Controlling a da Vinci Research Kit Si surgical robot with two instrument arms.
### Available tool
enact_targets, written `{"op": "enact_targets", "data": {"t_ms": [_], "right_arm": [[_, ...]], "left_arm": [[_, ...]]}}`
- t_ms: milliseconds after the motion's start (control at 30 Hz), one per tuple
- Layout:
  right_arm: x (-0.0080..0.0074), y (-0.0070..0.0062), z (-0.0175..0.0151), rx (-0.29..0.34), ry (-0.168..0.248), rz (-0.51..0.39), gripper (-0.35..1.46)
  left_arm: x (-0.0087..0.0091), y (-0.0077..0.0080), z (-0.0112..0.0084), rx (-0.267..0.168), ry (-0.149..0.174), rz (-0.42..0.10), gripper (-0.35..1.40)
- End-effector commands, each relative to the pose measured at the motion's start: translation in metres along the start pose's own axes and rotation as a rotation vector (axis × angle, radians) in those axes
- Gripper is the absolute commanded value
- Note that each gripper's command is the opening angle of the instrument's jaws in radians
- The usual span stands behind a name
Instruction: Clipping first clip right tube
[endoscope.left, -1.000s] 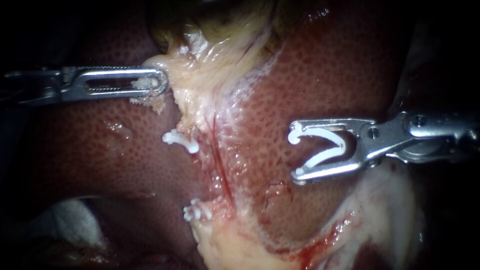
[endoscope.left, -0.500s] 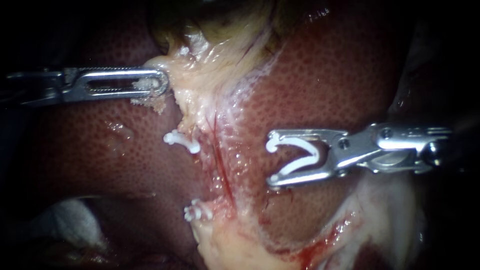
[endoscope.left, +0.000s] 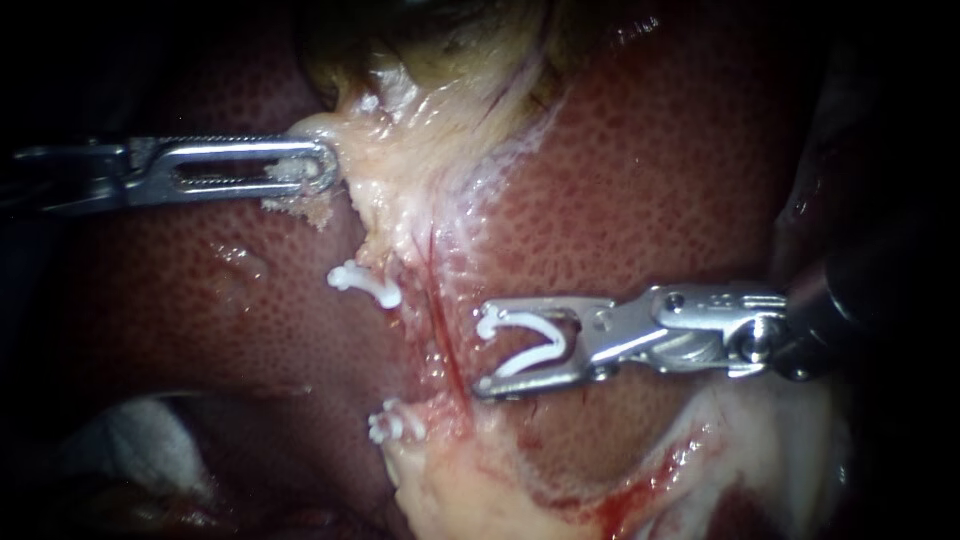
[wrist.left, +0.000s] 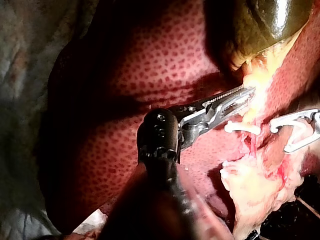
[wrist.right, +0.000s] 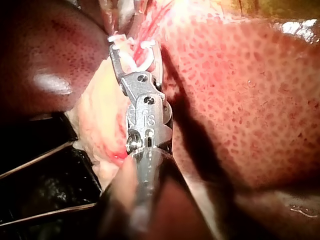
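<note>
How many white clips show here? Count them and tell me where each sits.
4. The upper clip and the two lower clips sit closed at the left edge of the pale tissue; the open clip is held between the right instrument's jaws. Others may be hidden.

white clip (endoscope.left: 520, 318) open, v-shaped, tips just beside thin red right tube (endoscope.left: 447, 342), not around it

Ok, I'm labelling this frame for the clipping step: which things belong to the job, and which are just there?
In the job: right instrument, the open clip in its jaws, the red tube ahead of it, left instrument holding pale tissue.
Just there: three set clips, one upper and two lower; liver; white cloth.
</note>
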Motion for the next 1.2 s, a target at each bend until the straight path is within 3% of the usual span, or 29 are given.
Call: {"op": "enact_targets", "data": {"t_ms": [33, 533, 900, 1200], "right_arm": [[-0.0002, 0.0002, 0.0003, 0.002, -0.002, 0.002, 0.49], [-0.0026, 0.0017, 0.0031, 0.024, -0.016, 0.035, 0.49], [-0.0033, 0.0028, 0.0051, 0.041, -0.032, 0.050, 0.49], [-0.0031, 0.0028, 0.0063, 0.061, -0.038, 0.075, 0.49]], "left_arm": [[0.0000, 0.0000, 0.0000, 0.000, 0.000, 0.000, -0.35], [-0.0001, 0.0004, 0.0001, 0.003, 0.002, 0.000, -0.35], [-0.0002, 0.0008, 0.0002, 0.000, 0.000, 0.000, -0.35], [-0.0002, 0.0010, 0.0003, 0.000, 0.000, 0.000, -0.35]]}}
